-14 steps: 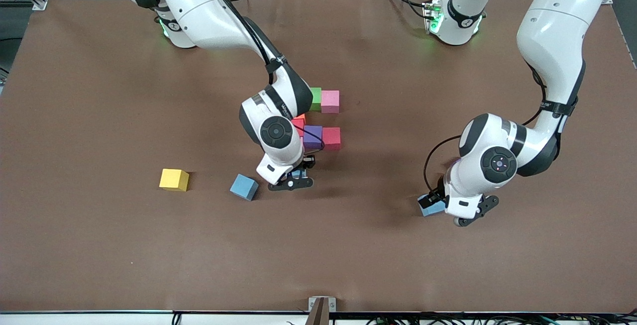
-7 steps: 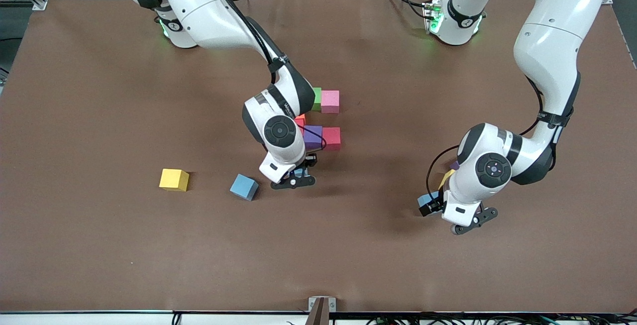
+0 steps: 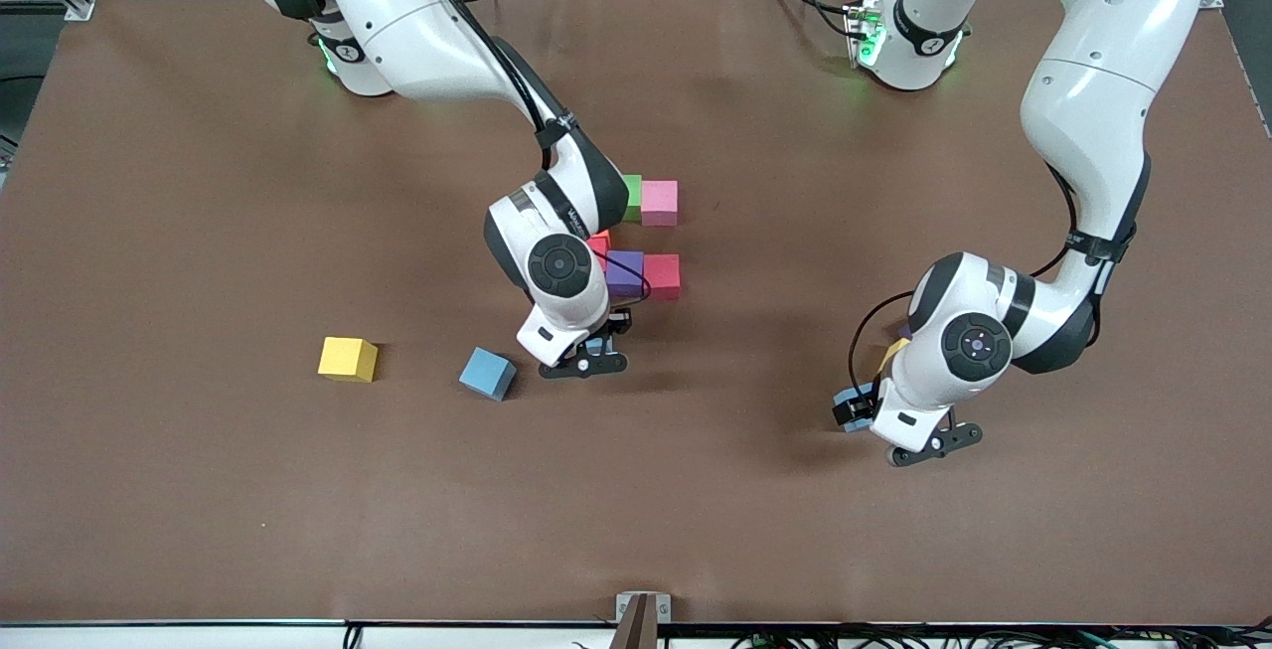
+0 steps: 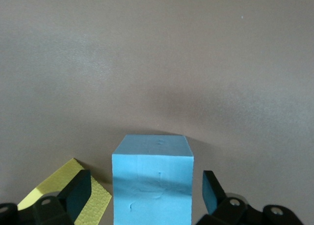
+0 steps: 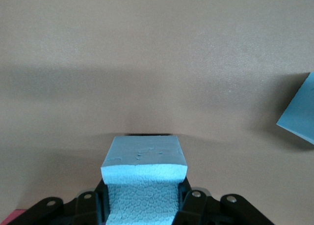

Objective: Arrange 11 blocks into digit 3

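Right gripper (image 5: 143,205) is clamped on a light blue block (image 5: 143,183), close beside the purple block (image 3: 625,273). Left gripper (image 4: 147,198) stands apart around another light blue cube (image 4: 152,181), touching neither side.

— Where does everything sit?

— Mid-table I see a two-block row (image 3: 643,201), its blocks touching. Nearer the front camera is a three-block row (image 3: 626,273), also touching, apart from the first row. My right gripper (image 5: 144,201) is just beside that nearer row, clamped on the held block (image 5: 144,158).

— And the loose ones?

— The turned block (image 3: 488,373) lies near the right gripper, toward the right arm's end. The outlying block (image 3: 348,359) lies further toward that end, well apart. Toward the left arm's end, my left gripper (image 4: 147,184) straddles the straddled block (image 4: 152,168), fingers (image 4: 78,190) clear of its sides. The neighbour block (image 3: 894,351) lies just beside it, farther from the front camera.
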### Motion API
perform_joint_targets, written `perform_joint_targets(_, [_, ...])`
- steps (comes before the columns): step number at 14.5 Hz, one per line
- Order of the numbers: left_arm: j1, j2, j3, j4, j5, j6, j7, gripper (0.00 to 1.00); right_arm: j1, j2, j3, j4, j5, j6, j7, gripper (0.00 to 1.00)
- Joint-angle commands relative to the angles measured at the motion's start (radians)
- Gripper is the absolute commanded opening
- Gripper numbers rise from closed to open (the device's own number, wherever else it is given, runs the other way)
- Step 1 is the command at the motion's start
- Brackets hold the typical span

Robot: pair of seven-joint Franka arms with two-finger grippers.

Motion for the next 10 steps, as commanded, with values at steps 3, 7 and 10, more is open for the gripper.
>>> perform_joint_targets(3, [-0.011,0.032,0.007,0.026,0.020,0.001,0.019,0.97,-0.001,0.022,-0.003,0.025,0.007,-0.010,0.060,0.00])
perform_joint_targets(7, [-0.011,0.046,0.007,0.026,0.021,0.004,0.019,0.70,-0.003,0.023,-0.003,0.025,0.004,-0.008,0.071,0.00])
perform_joint_targets(10, [-0.011,0.045,0.007,0.028,0.021,0.004,0.019,0.44,-0.003,0.025,-0.005,0.025,0.002,-0.008,0.071,0.00])
